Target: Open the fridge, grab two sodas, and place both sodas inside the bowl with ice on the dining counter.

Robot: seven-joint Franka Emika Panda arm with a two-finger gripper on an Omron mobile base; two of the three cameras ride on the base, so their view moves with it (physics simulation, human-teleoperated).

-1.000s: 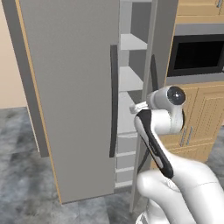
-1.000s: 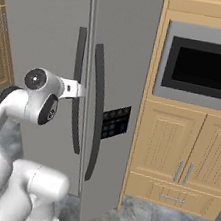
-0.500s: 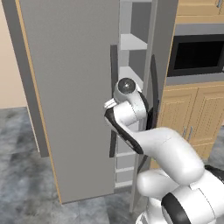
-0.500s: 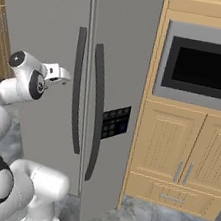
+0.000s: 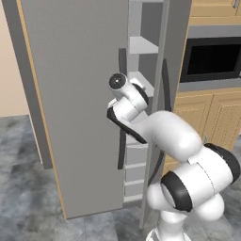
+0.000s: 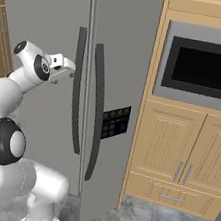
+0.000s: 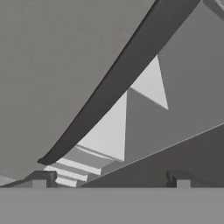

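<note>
Looking ahead, we see the fridge [image 5: 84, 94], tall and grey, right in front of us. Its right door [image 5: 80, 117] stands swung partway out. Through the gap we see white shelves [image 5: 141, 45] inside, and drawers lower down. Each door has a long, curved black handle [image 6: 95, 112]. The right door also has a small dark panel [image 6: 114, 122] with buttons on it.

Our hand [image 6: 63, 68] is up near the left door's handle, just beside it. From the hand's own view, its two dark fingers [image 7: 177, 179] stand wide apart and grip nothing. The black handle crosses that view, with the white shelves behind it.

Beside the fridge are light wood cabinets [image 6: 186, 155] with a dark oven [image 6: 205, 69] set in them.
</note>
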